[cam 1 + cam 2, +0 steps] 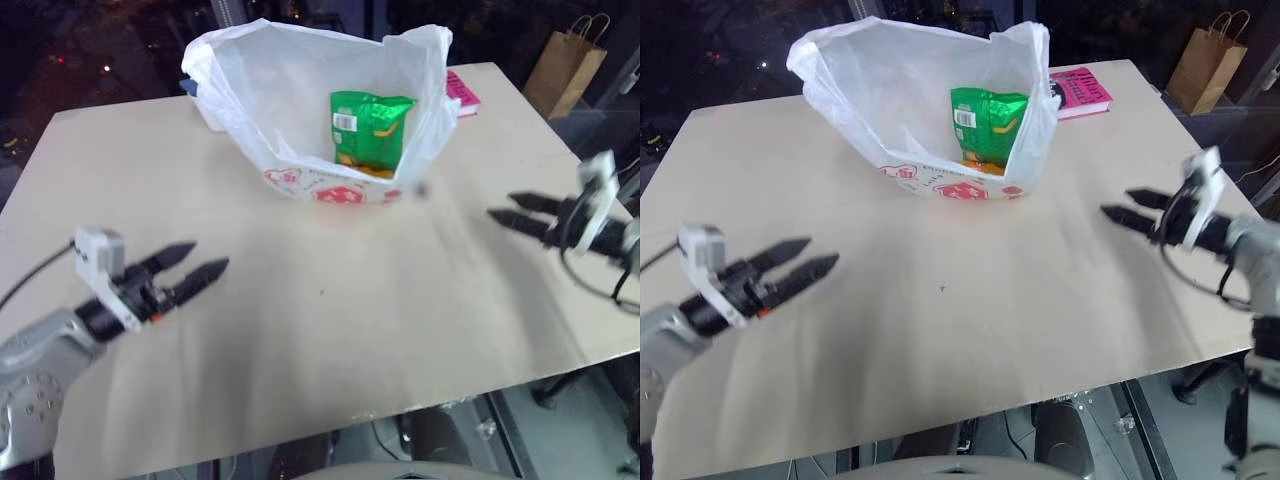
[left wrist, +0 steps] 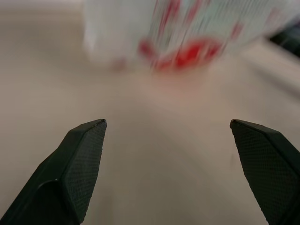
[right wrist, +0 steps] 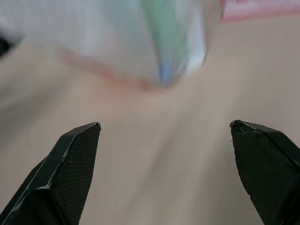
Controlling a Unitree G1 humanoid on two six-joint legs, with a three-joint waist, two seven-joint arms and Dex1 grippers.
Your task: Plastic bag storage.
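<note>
We see plastic bag (image 1: 300, 100) standing open at far middle of table (image 1: 330, 330), green chips packet (image 1: 368, 130) upright inside. Pink book (image 1: 1080, 90) just beyond bag, on right. Our left gripper (image 1: 198, 264) spread wide, empty, near left edge. Our right gripper (image 1: 512, 210) also spread, empty, over right side. Both well apart from bag.
</note>
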